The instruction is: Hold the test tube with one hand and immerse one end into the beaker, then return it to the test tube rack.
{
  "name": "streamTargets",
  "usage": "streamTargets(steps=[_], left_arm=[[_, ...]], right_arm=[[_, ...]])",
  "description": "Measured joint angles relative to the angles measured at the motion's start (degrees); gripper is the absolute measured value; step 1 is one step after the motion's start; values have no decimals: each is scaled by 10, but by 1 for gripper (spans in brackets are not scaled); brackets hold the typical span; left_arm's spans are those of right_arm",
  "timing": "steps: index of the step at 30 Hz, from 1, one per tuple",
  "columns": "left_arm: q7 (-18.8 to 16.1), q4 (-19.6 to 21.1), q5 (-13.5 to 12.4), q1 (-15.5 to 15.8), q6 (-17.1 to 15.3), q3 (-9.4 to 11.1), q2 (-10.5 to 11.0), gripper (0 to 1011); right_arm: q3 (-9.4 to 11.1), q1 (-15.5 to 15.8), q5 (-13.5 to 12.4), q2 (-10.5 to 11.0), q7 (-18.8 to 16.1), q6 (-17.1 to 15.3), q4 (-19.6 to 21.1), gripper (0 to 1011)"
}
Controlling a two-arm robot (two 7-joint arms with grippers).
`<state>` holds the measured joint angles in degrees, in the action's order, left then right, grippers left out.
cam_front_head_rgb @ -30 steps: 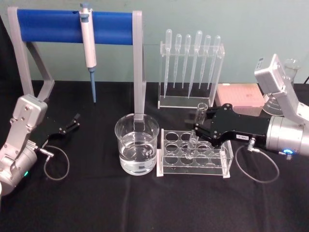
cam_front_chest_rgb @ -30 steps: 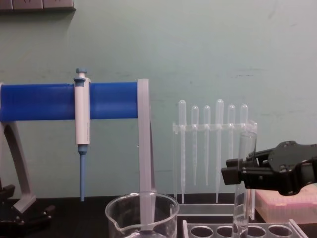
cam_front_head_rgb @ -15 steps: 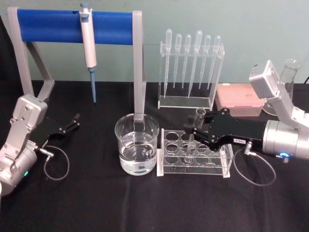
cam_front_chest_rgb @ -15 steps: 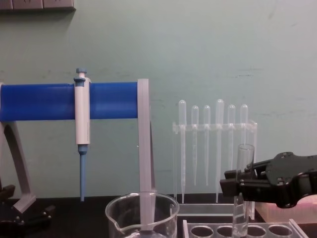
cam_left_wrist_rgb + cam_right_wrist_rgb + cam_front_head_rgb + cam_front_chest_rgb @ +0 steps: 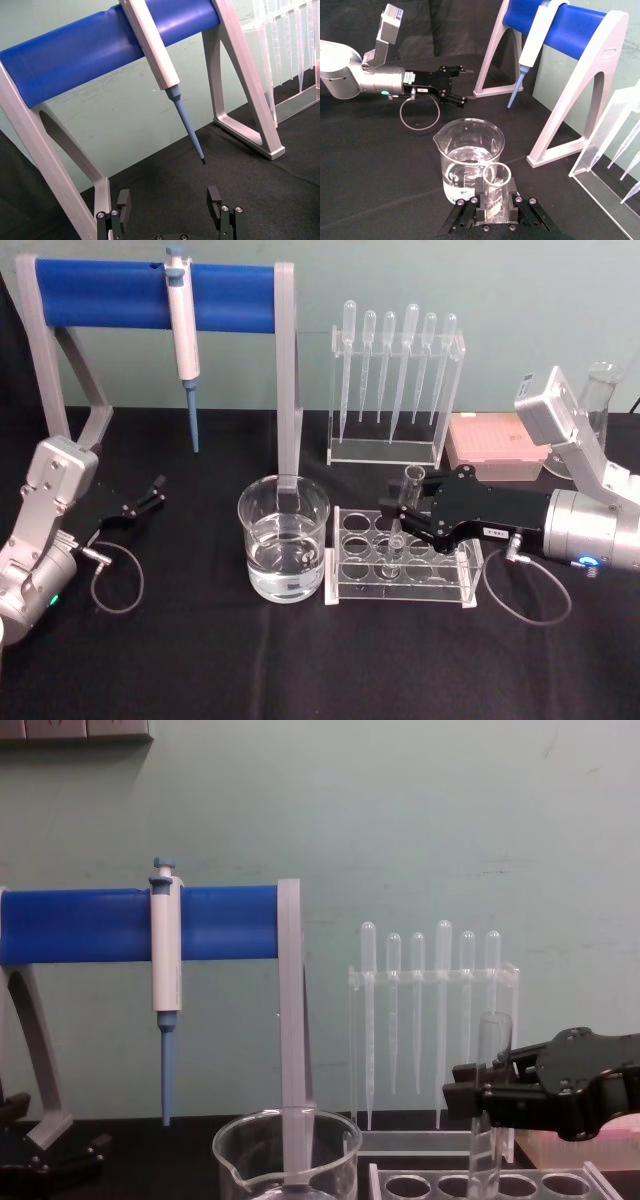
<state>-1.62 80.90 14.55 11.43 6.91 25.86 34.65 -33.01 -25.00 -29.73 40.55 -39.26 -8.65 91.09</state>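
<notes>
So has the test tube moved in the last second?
Yes. In the chest view the test tube has sunk against the pipette stand, carried by the right gripper.

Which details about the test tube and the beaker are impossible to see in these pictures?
- Test tube bottom end: chest view, cut off by the lower edge; head view, blurred by the clear rack.
- Beaker water level: chest view, cut off by the lower edge.
- Right gripper body: right wrist view, cut off.

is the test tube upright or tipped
Upright: the test tube stands vertical in the right gripper's shut grip, its lower end in the rack.
</notes>
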Motion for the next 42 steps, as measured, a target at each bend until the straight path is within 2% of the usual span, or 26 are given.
streamTargets(steps=[6, 10, 13, 16, 17, 22, 26, 27, 29, 32, 33, 35, 36, 37, 39, 40, 42], left_arm=[[0, 0, 0, 0, 0, 0, 0, 1000], [0, 0, 0, 0, 0, 0, 0, 1000], [0, 0, 0, 0, 0, 0, 0, 1000], [0, 0, 0, 0, 0, 0, 0, 1000], [0, 0, 0, 0, 0, 0, 0, 1000], [0, 0, 0, 0, 0, 0, 0, 1000], [0, 0, 0, 0, 0, 0, 0, 1000], [0, 0, 0, 0, 0, 0, 0, 1000], [0, 0, 0, 0, 0, 0, 0, 1000], [0, 0, 0, 0, 0, 0, 0, 1000], [0, 0, 0, 0, 0, 0, 0, 1000], [0, 0, 0, 0, 0, 0, 0, 1000], [0, 0, 0, 0, 0, 0, 0, 1000], [0, 0, 0, 0, 0, 0, 0, 1000], [0, 0, 0, 0, 0, 0, 0, 1000], [0, 0, 0, 0, 0, 0, 0, 1000], [0, 0, 0, 0, 0, 0, 0, 1000]], right_arm=[[0, 0, -1, 0, 0, 0, 0, 382], [1, 0, -1, 0, 0, 0, 1, 544], [1, 0, -1, 1, 0, 0, 1, 605], [1, 0, -1, 1, 0, 0, 1, 742], [1, 0, -1, 1, 0, 0, 1, 742], [7, 5, -1, 4, 3, 5, 9, 892], [28, 22, -9, 10, 17, 20, 29, 984], [40, 32, -15, 13, 27, 25, 40, 1002], [54, 44, -22, 16, 40, 31, 51, 1003], [98, 81, -40, 19, 83, 45, 81, 1002], [98, 81, -40, 19, 83, 45, 81, 1002], [130, 109, -50, 16, 121, 50, 100, 1003], [130, 109, -50, 16, 121, 50, 100, 1002], [144, 124, -51, 12, 143, 52, 108, 1003], [155, 138, -48, 8, 168, 54, 114, 1003], [164, 150, -39, 2, 194, 54, 118, 1003], [168, 159, -24, -4, 219, 54, 121, 1002]])
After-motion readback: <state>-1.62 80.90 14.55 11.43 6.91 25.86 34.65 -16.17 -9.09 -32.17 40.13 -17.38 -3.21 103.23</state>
